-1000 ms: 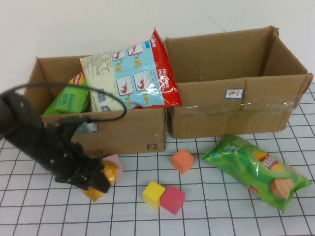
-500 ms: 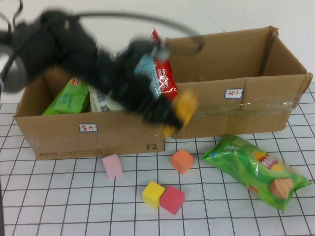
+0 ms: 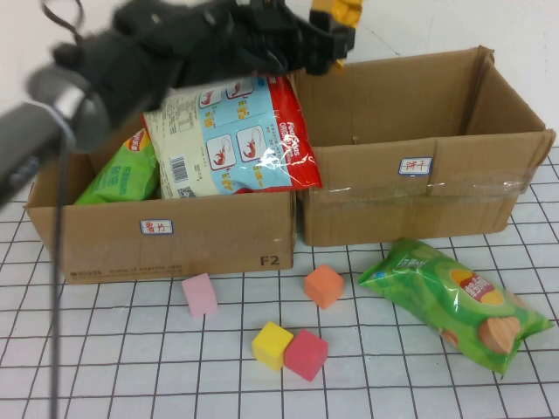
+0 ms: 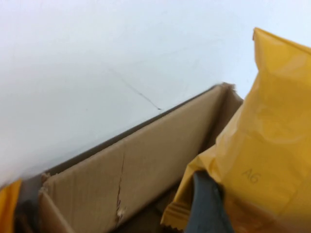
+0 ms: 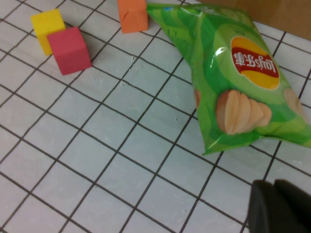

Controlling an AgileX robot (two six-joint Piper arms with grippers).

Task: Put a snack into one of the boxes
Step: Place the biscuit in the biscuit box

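My left gripper (image 3: 327,39) is shut on a small yellow snack packet (image 3: 341,10), held high above the back edge where the two cardboard boxes meet. In the left wrist view the yellow packet (image 4: 262,145) fills the side next to a dark finger (image 4: 206,208), with the box's cardboard wall (image 4: 136,170) below. The right box (image 3: 437,188) looks empty. The left box (image 3: 218,236) holds a large blue-and-red snack bag (image 3: 236,135) and a green bag (image 3: 122,179). My right gripper (image 5: 279,206) is shut and empty above the table near a green chips bag (image 5: 238,82).
The green chips bag (image 3: 454,301) lies on the gridded table in front of the right box. Foam cubes lie in front of the boxes: pink (image 3: 200,294), orange (image 3: 324,286), yellow (image 3: 272,344) and red (image 3: 306,353). A white wall stands behind the boxes.
My left arm has lifted the yellow packet from the table at the front left, swung it up and right, and now holds it high over the boxes' back edge.
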